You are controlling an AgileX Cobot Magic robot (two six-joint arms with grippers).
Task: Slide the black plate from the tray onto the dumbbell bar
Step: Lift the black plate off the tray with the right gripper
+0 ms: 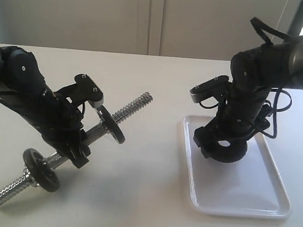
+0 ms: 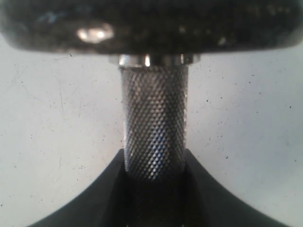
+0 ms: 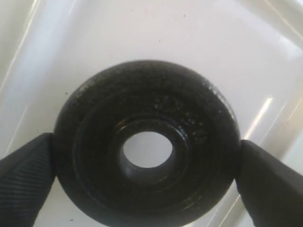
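At the near edge of the white table (image 1: 148,214), the dumbbell bar (image 1: 7,192) is slanting upward, its lower threaded end pointing toward the camera and sitting low over the tabletop. A first loaded disc (image 1: 40,168) is riding on the bar just above that end.

Just behind it, the left gripper (image 1: 78,152) is clamping the bar's knurled middle. The left wrist view is showing the dark fingers (image 2: 102,194) closed on both sides of the knurled steel (image 2: 154,127). A second loaded disc (image 1: 113,125) is sitting farther up the bar, beyond the grip, and the bare upper threaded end is rising past it toward the middle of the table.

To the right, the tray (image 1: 240,193) is lying flat on the table. Over its far left part, the right gripper (image 1: 224,147) is holding the black plate (image 1: 237,153). In the right wrist view its fingers (image 3: 26,175) are pressing against opposite sides of the plate's (image 3: 94,142) rim, with the white tray (image 3: 142,33) showing through the centre hole. The plate is lifted off the tray.

Behind the table, pale cabinet panels (image 1: 149,17) are closing the scene.
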